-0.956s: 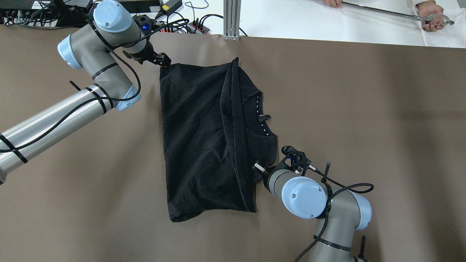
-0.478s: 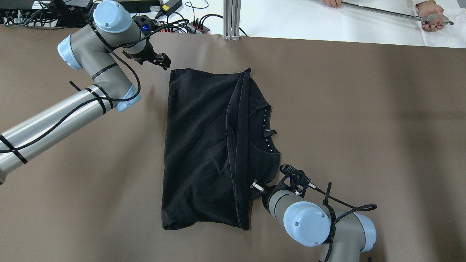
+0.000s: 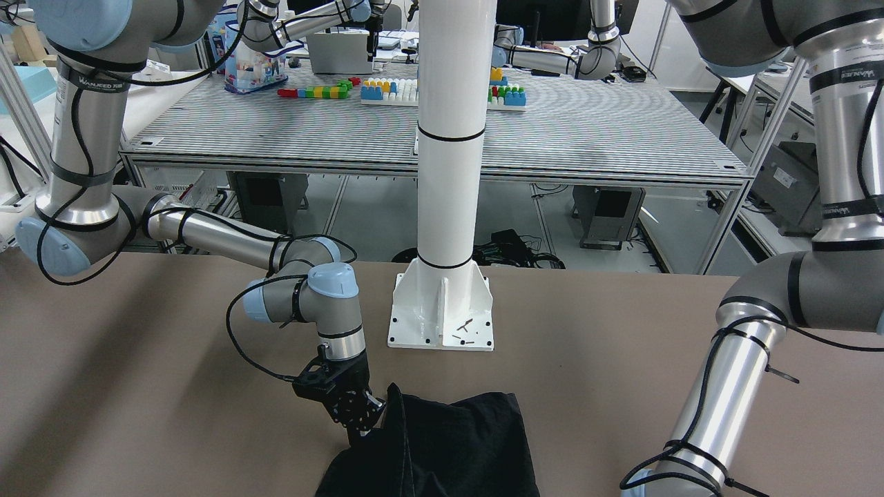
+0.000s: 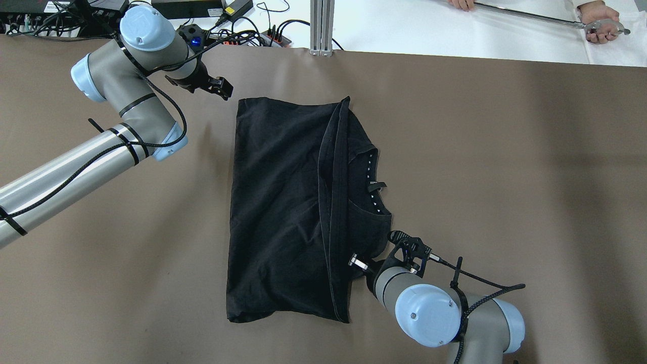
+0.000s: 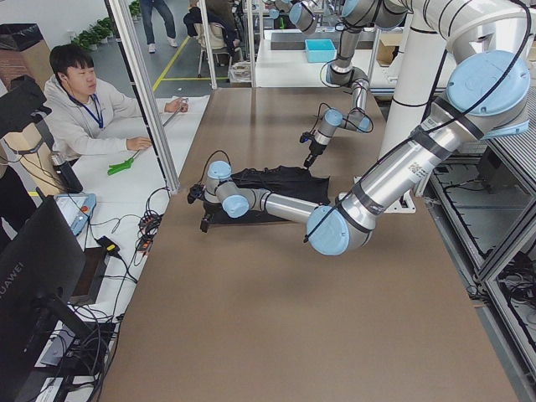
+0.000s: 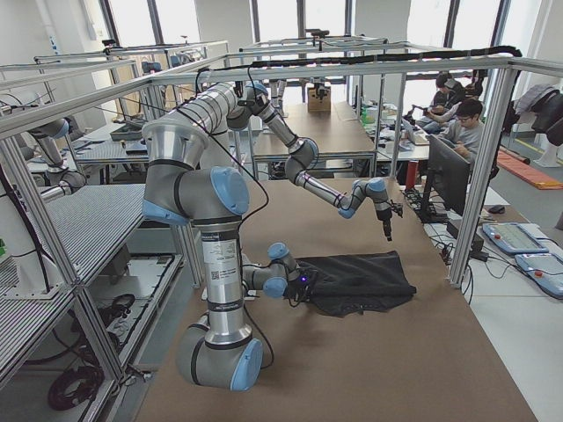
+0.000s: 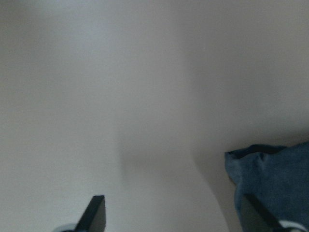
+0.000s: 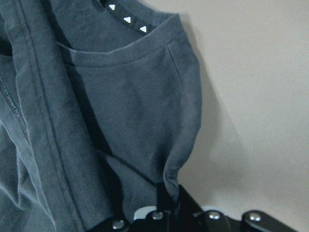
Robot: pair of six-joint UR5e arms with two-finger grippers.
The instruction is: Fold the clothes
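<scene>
The clothes are one black T-shirt [image 4: 283, 202], folded lengthwise and lying on the brown table [image 4: 480, 151], with the neckline facing right. My right gripper [image 4: 365, 264] is shut on the shirt's near right edge. The right wrist view shows that fabric [image 8: 145, 106] pinched in the gripper [image 8: 164, 209]. In the front-facing view the same gripper [image 3: 360, 429] stands at the shirt's [image 3: 456, 449] edge. My left gripper [image 4: 225, 91] is open and empty, just left of the shirt's far left corner. In the left wrist view its fingers [image 7: 96, 215] are wide apart, and that corner [image 7: 275, 179] lies to their right.
The white pillar base [image 3: 442, 314] stands on the table on the robot's side of the shirt. An aluminium post [image 4: 322, 28] and cables with electronics [image 4: 227, 23] line the far edge. An operator's hand [image 4: 599, 28] holds a tool at the far right.
The left gripper stayed open and barely moved. The right gripper pulled the shirt toward the robot.
</scene>
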